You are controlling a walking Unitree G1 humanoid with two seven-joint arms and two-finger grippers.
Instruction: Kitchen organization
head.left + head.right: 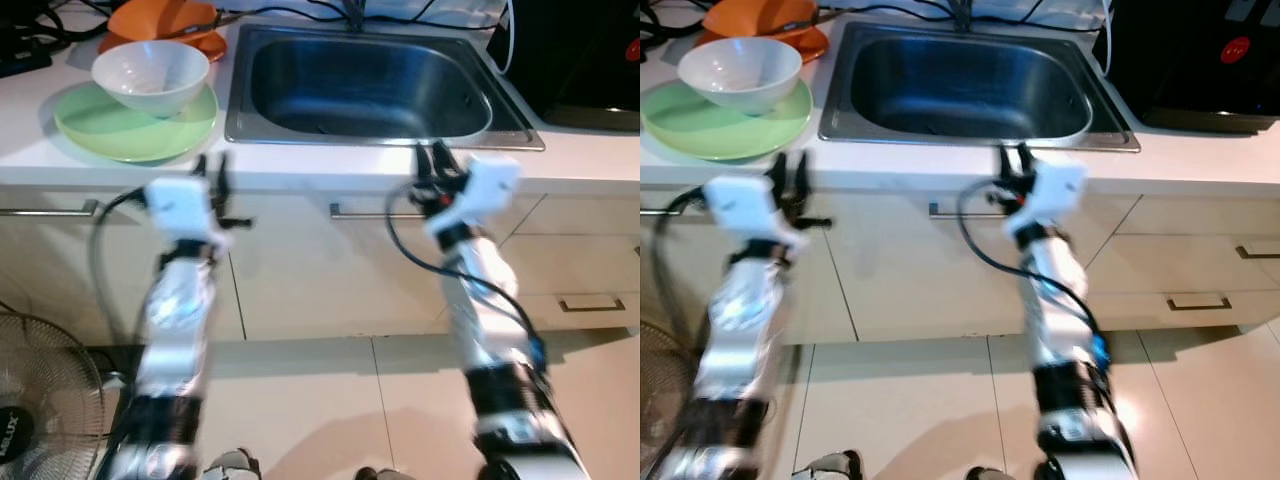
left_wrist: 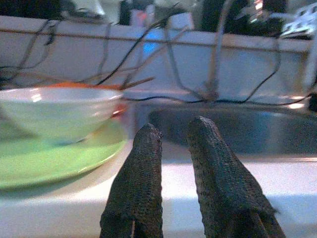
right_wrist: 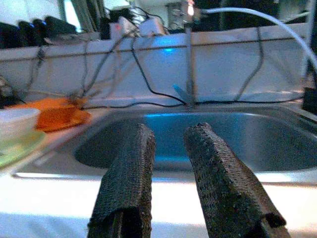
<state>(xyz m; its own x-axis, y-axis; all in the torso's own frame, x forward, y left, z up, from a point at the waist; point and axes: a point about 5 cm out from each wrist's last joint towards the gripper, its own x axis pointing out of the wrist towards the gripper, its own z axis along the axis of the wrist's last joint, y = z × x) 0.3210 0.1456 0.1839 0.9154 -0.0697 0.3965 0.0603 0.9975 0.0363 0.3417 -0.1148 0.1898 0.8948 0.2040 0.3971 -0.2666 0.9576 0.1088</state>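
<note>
— Spot the dishes? Off at ten o'clock on the white counter (image 1: 300, 180): white bowl (image 1: 150, 76) sitting on a green plate (image 1: 135, 125), orange dish (image 1: 165, 20) just behind at about eleven.

— Seen. And dead ahead at twelve, a stainless steel sink (image 1: 365, 85), basin dark, black cables trailing along the back edge of the counter.

— Left tool (image 1: 212, 175)?

— Raised just in front of the counter edge, near the green plate's rim but touching nothing. Fingers (image 2: 141, 173) slightly apart, gripping nothing (a narrow gap between them in the left wrist view). Beyond them, the bowl on the plate, then the sink.

— Right tool (image 1: 432, 160)?

— Up at the counter edge too, right before the sink's front rim, around one o'clock. Fingers (image 3: 129, 168) parted a little, empty as well. Past them the sink basin and a thin upright pipe at the back.

— Anything else around?

— Black appliance (image 1: 1200, 60) with a red mark at two o'clock on the counter. Cream cabinet fronts below, with slim metal drawer handles (image 1: 590, 302). Down at eight o'clock on the tiled floor, a fan (image 1: 40, 400) with a wire guard. Arms a bit blurred in both eye views.
</note>
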